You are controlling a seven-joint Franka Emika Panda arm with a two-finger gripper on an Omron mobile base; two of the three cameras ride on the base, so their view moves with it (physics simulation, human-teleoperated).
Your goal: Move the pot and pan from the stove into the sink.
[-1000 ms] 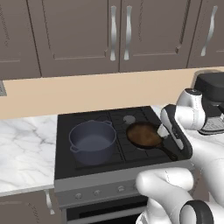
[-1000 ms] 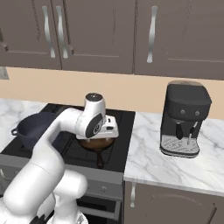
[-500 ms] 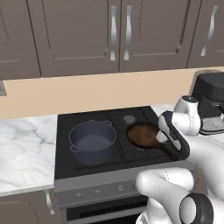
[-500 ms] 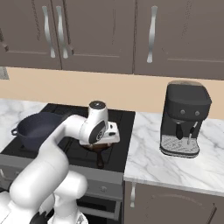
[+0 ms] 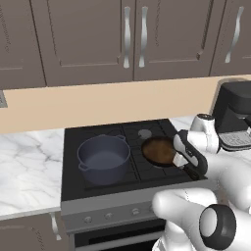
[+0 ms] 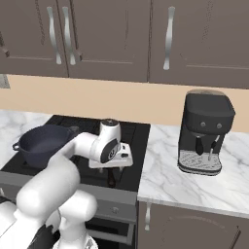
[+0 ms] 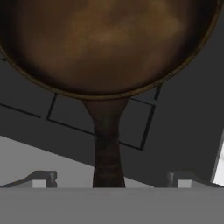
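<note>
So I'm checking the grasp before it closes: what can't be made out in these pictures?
- Pan handle: the left base view has the hand covering it.
- Pan in the right base view: behind the arm, barely visible.
- Gripper: the hand view looks down on the fingertips, so their height over the handle is unclear.
- Pot: the arm covers its right side.

One deep blue-grey pot (image 5: 104, 159), one brown skillet (image 5: 158, 150), one black coffee machine (image 6: 206, 131), one black gas stove (image 5: 74, 138).
</note>
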